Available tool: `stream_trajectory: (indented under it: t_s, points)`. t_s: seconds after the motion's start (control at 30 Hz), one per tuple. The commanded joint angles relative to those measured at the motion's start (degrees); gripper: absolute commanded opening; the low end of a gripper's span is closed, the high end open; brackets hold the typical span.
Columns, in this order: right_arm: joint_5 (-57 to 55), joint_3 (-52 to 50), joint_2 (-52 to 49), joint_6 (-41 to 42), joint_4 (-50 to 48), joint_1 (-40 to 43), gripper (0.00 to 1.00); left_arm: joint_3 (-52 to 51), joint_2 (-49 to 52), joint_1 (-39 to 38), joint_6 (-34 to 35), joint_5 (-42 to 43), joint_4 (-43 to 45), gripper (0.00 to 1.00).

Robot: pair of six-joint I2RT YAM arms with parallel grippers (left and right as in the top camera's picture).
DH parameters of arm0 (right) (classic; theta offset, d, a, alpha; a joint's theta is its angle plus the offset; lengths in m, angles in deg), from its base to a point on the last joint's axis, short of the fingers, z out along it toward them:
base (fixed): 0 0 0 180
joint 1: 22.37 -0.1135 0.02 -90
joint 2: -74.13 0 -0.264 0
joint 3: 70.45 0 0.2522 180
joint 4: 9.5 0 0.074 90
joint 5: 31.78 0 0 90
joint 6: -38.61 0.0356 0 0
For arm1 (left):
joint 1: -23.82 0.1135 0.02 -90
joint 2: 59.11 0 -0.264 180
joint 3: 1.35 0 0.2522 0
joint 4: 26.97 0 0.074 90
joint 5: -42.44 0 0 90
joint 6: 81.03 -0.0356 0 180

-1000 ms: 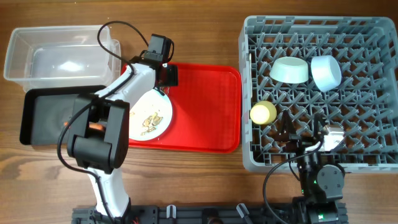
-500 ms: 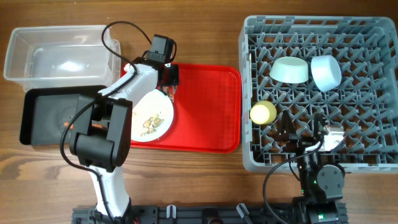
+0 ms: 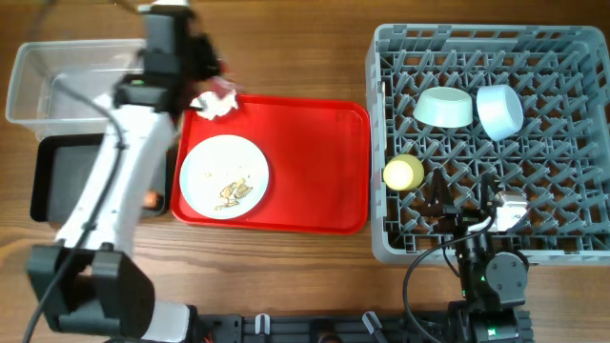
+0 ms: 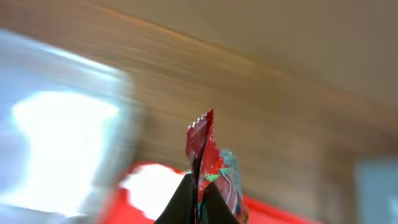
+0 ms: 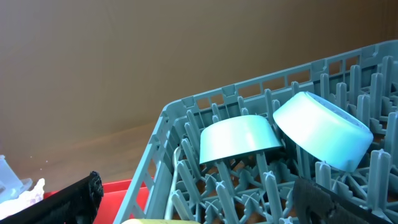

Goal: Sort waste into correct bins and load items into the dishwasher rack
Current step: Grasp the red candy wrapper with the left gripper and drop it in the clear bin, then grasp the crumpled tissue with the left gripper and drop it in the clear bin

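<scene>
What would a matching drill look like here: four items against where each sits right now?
Items:
1. wrapper
2. plate
3. yellow cup
4. napkin

Places:
a. in the dishwasher rack
b. pinched in the left gripper
c. far-left corner of the red tray
d. left half of the red tray, with scraps on it

Pairs: 1-b, 2-d, 3-a, 4-c
</scene>
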Motion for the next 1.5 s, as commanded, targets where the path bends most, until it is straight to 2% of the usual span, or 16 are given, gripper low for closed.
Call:
stream_trajectory:
  t_s: [0.0,0.2,0.23,0.3,0.37,0.5,0.6,0.7,0.77,0.97,1.03,1.1,1.13,1.17,1.33,1.47]
  points:
    - [1.0,-0.1,0.2,0.4,-0.3,0.1,1.00,-0.2,3.0,10.5,6.9,-6.7,0.9,0.04]
    - [1.0,-0.1,0.2,0.4,-0.3,0.1,1.00,-0.2,10.1,19.8,6.9,-7.5,3.7,0.06]
    - [0.9,-0.1,0.2,0.4,-0.3,0.1,1.00,-0.2,10.1,20.5,6.8,-7.0,4.4,0.21]
    - [1.0,-0.1,0.2,0.4,-0.3,0.1,1.00,0.5,9.0,20.9,5.9,-4.2,5.1,0.95]
    - [1.0,-0.1,0.2,0.4,-0.3,0.1,1.00,1.9,6.8,19.8,2.6,1.2,2.8,1.00]
    - [1.0,-0.1,0.2,0.4,-0.3,0.1,1.00,2.2,2.6,12.4,-3.8,5.6,-3.0,0.88]
    - [1.0,-0.1,0.2,0.4,-0.3,0.1,1.00,1.1,4.0,4.2,-12.4,5.6,-3.7,0.69]
    - [1.0,-0.1,0.2,0.4,-0.3,0.1,1.00,-0.4,8.1,-0.9,-18.4,2.8,-3.4,0.71]
    - [1.0,-0.1,0.2,0.4,-0.3,0.1,1.00,-0.4,13.4,-2.8,-19.4,1.4,-2.3,0.78]
    - [1.0,-0.1,0.2,0.4,-0.3,0.1,1.00,-0.4,23.3,-2.6,-19.3,1.4,-0.9,0.77]
    - [1.0,-0.1,0.2,0.4,-0.3,0.1,1.00,-0.4,24.9,-2.5,-19.3,1.4,-0.9,0.69]
    - [1.0,-0.1,0.2,0.4,-0.3,0.1,0.99,-0.3,24.9,-2.6,-19.1,1.5,-0.9,0.49]
    - [1.0,-0.1,0.2,0.4,-0.3,0.1,1.00,-0.2,24.5,-2.7,-19.1,1.5,-1.0,0.13]
    - [1.0,-0.1,0.2,0.4,-0.3,0.1,1.00,0.1,23.9,-2.7,-18.7,1.5,-1.4,0.04]
    - [1.0,-0.1,0.2,0.4,-0.3,0.1,1.00,5.6,12.6,-1.4,-8.3,1.5,-5.3,0.04]
    - [1.0,-0.1,0.2,0.4,-0.3,0.1,1.00,5.9,2.6,4.4,-6.7,1.2,-5.6,0.04]
